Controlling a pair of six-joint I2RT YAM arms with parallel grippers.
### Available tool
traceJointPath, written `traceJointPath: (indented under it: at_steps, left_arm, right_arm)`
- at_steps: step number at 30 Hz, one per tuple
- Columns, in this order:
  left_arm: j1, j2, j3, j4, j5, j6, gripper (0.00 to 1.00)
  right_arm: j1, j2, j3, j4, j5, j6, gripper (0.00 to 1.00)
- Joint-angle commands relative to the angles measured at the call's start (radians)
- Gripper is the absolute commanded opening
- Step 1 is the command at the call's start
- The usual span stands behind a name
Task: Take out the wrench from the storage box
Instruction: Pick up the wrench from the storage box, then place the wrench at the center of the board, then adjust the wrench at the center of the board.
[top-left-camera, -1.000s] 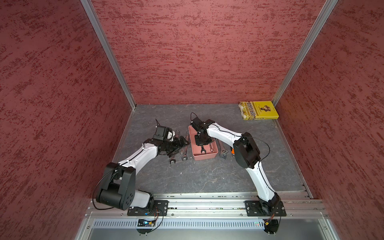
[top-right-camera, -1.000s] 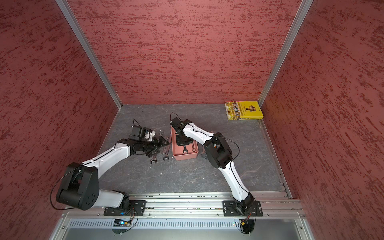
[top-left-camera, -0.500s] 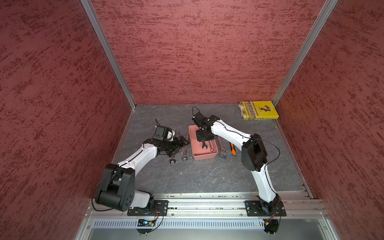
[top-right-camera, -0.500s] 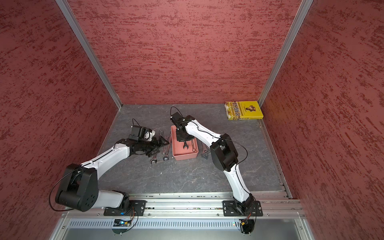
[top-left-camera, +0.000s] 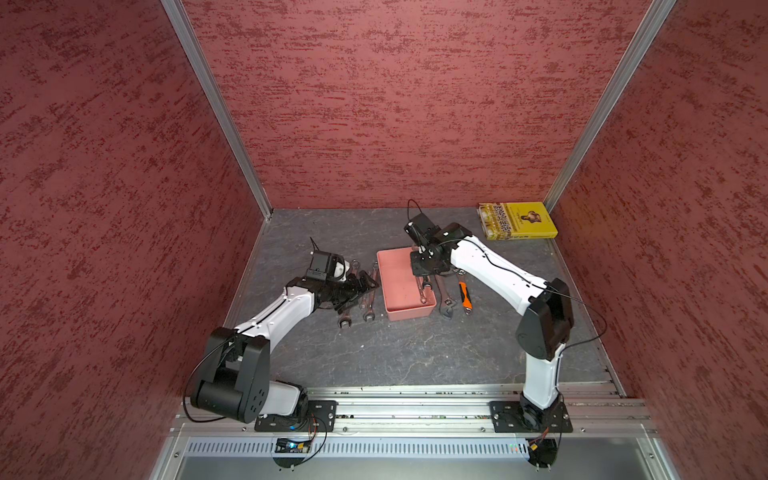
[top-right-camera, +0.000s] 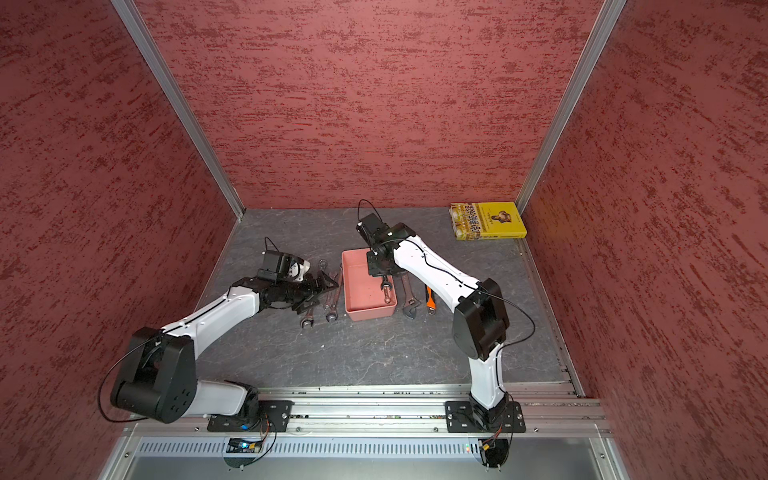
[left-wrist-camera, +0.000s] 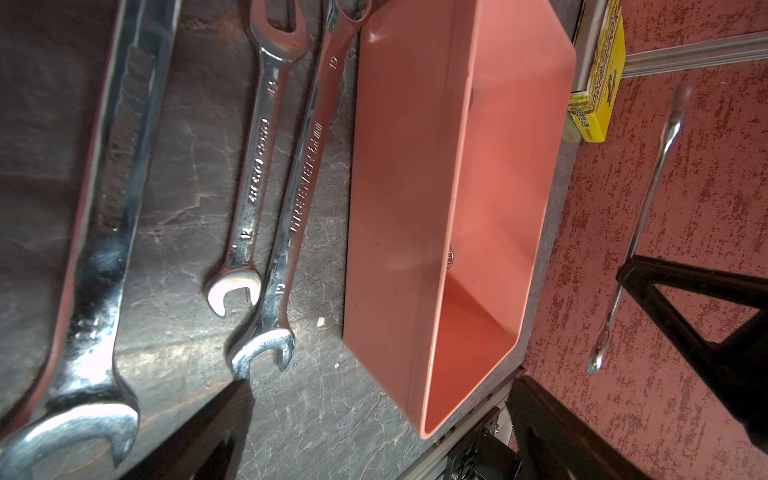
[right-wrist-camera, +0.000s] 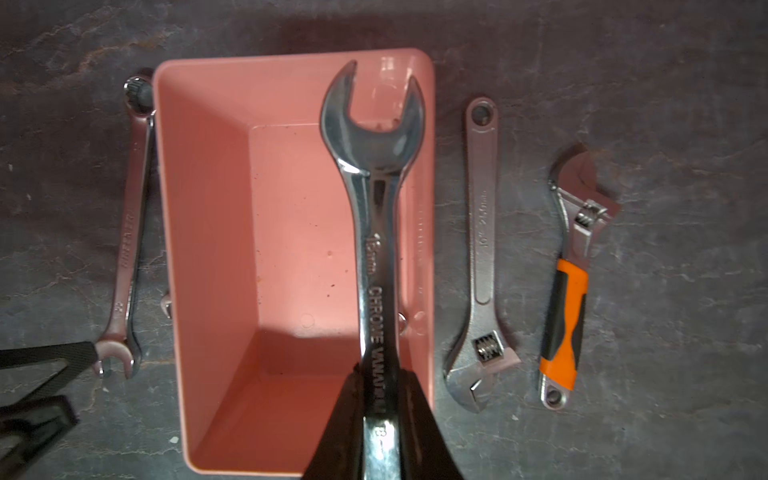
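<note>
**Gripping the wrench above the storage box**

Pinches a chrome open-end wrench (right-wrist-camera: 376, 232) by the shank in the right gripper (right-wrist-camera: 378, 374), jaws drawn narrow against the flat steel. Holds it in the air over the storage box (right-wrist-camera: 199, 249), off the box floor, above the half nearer the right arm and roughly in line with the long wall there. Points the open head toward the robot's side of the box in both top views. Shows it edge-on from the left wrist camera, raised above the rim.

Finds the salmon-pink box standing flat on the dark grey mat (top-left-camera: 415, 353) between the two arms, open side up.

Spreads the left gripper (top-left-camera: 359, 293) wide with nothing between the jaws, low over the mat just left of the box. Hovers there above three tools lying side by side. Counts a big spanner (left-wrist-camera: 95, 249) with an open jaw, a short double open-end spanner (left-wrist-camera: 253, 166) and a longer combination spanner (left-wrist-camera: 303, 187) stamped 19, the last just beside the box wall.

Meets, on the box's other side, a silver adjustable wrench (right-wrist-camera: 482, 270). Meets further out an adjustable wrench with an orange-and-black grip (right-wrist-camera: 565, 299), both flat on the mat and roughly parallel to the box.

Notes a yellow book (top-left-camera: 519, 220) lying in the far right corner, well apart from the tools.
</note>
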Motion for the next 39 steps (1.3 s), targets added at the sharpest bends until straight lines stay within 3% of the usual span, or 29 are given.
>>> traceJointPath:
  at_steps: [1,8,15,24,32,36,39]
  left_arm:
    - [-0.014,0.018,0.044,0.029,0.009,-0.005,1.00]
    - [-0.024,0.070,0.094,0.025,0.018,0.003,1.00]
    - [-0.046,0.098,0.139,0.020,0.017,-0.013,1.00]
    - [-0.093,0.145,0.194,0.026,0.008,-0.035,1.00]
    - [-0.096,0.161,0.210,0.014,0.001,-0.031,1.00]
    - [-0.095,0.165,0.208,0.012,0.002,-0.027,1.00]
    - [-0.094,0.175,0.209,0.015,0.002,-0.027,1.00]
  right_arm:
    - [-0.081,-0.075,-0.101,0.031,0.030,-0.048,0.00]
    - [-0.265,-0.167,-0.361,0.176,0.023,-0.179,0.00]
    - [-0.406,-0.134,-0.491,0.298,-0.034,-0.249,0.00]
    - [-0.480,-0.023,-0.516,0.394,-0.104,-0.275,0.00]
    - [-0.512,-0.049,-0.490,0.359,-0.070,-0.260,0.00]
    - [-0.567,-0.095,-0.516,0.347,-0.066,-0.342,0.23]
    - [-0.609,-0.077,-0.525,0.326,-0.086,-0.411,0.29]
